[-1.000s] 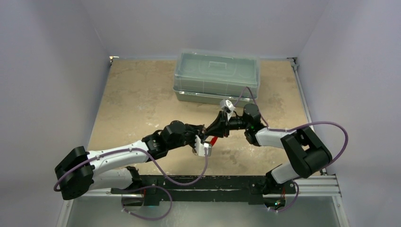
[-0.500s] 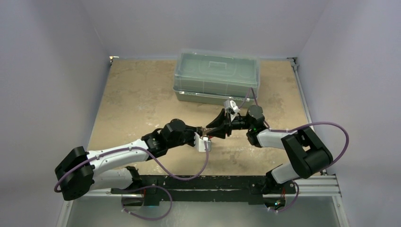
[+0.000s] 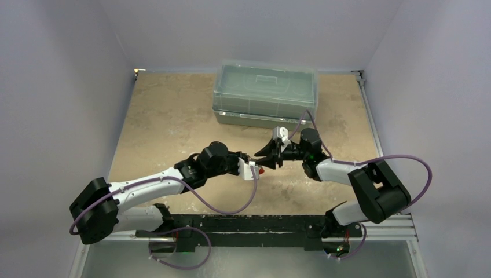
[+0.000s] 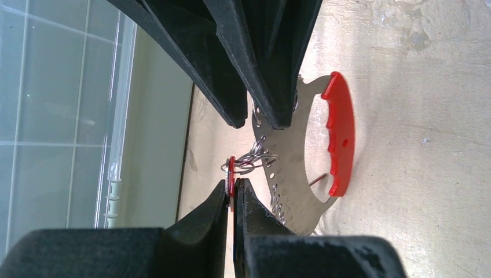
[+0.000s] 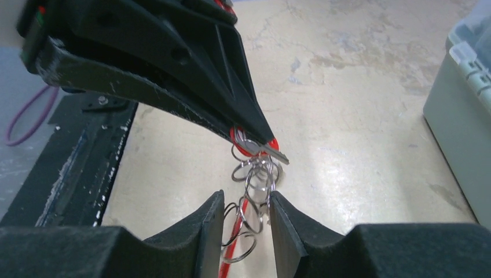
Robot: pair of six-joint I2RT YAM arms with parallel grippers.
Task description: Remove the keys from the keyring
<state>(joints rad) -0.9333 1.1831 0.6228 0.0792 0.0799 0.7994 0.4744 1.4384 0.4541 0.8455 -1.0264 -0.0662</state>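
My left gripper (image 4: 233, 188) is shut on the red-headed key (image 4: 231, 174), with a silvery key (image 5: 273, 152) pinched beside it. Small wire rings (image 4: 255, 159) link the keys to the keyring (image 4: 301, 168), a pale crescent plate with a red outer edge (image 4: 340, 133). It hangs just above the table. My right gripper (image 5: 246, 200) faces the left one tip to tip. Its fingers (image 5: 286, 231) stand apart, with a cluster of rings (image 5: 257, 179) and the red edge (image 5: 234, 246) in the gap. In the top view both grippers (image 3: 255, 161) (image 3: 265, 159) meet mid-table.
A large clear plastic box (image 3: 266, 92) with its lid on stands at the back of the table, close behind the grippers. Its wall shows in the left wrist view (image 4: 58, 116) and the right wrist view (image 5: 463, 110). The black base rail (image 3: 243, 223) runs along the near edge.
The right gripper's jaws have spread apart. Both grippers have shifted slightly toward the box, and the keyring now shows less from above.
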